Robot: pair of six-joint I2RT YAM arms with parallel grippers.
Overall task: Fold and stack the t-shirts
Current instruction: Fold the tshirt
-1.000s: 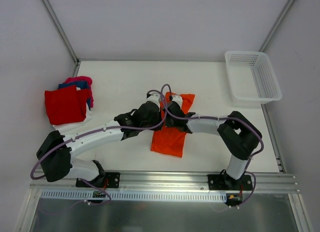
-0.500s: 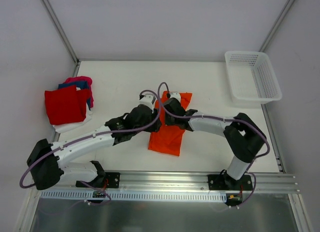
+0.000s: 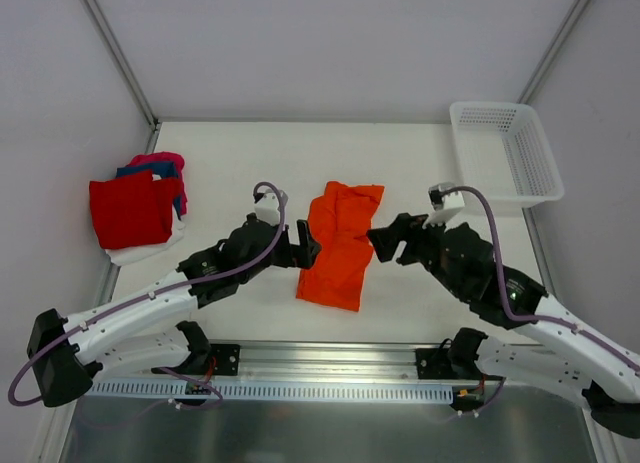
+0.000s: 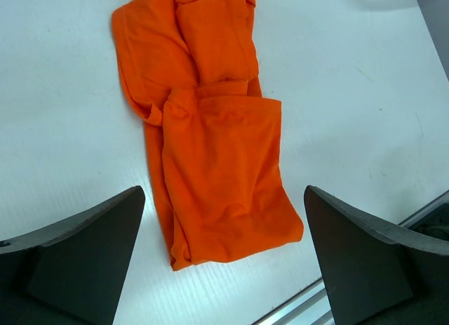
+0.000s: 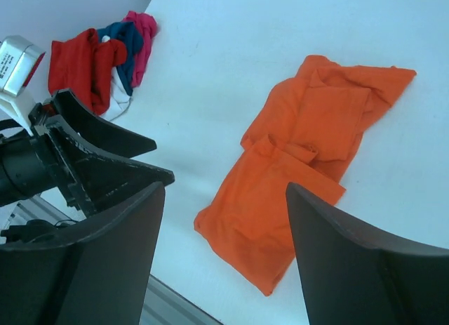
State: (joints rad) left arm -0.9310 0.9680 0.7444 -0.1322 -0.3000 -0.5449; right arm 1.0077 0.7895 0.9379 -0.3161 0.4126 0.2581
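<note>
While left tool (image 3: pixel 305 249), right tool (image 3: pixel 385 241) gape empty, orange t-shirt (image 3: pixel 340 245) lies between, edges free.

The left pincer (image 3: pixel 303 249) and right pincer (image 3: pixel 388 240) are raised, both spread wide and empty, facing each other.

orange t-shirt (image 3: pixel 339 245) | folded strip (rumpled), mid-table | stacked t-shirts (image 3: pixel 137 209) | far-left

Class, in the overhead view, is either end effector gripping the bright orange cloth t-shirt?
No: the left end effector and right end effector stand open and empty, either side of the bright orange cloth t-shirt.
</note>
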